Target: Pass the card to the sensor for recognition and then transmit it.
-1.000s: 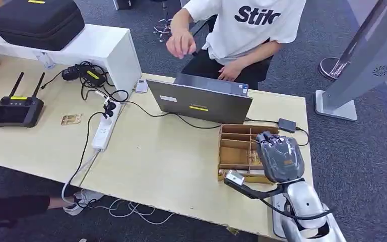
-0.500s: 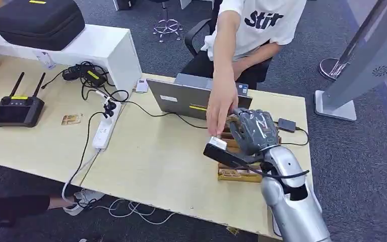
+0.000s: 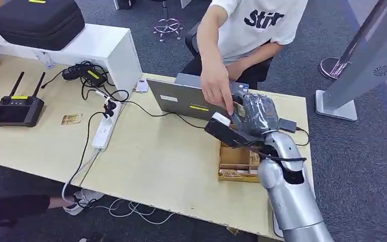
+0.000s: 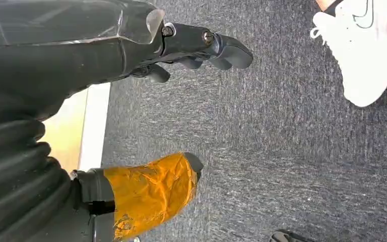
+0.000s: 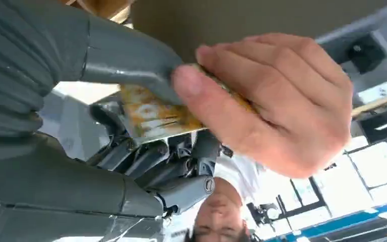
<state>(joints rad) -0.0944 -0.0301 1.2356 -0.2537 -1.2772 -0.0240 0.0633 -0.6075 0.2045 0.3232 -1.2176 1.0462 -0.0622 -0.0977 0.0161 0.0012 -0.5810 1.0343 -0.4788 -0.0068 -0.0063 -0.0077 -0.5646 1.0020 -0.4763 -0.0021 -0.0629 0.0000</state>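
At centre right, the robot's right hand (image 3: 254, 115) pinches a yellow card (image 5: 156, 116) that a person's hand (image 3: 215, 88) also grasps.

The left hand (image 4: 146, 50) hangs with loosely parted fingers, holding nothing.

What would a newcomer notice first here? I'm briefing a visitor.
The handover: the right robot hand, raised above the wooden tray by the laptop, holds a yellow card while a person's hand grips the card's other end. Left on the table sits a black controller.

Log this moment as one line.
right hand: holds card | person's hand: grips same card | left hand: hangs over carpet | stage: handover
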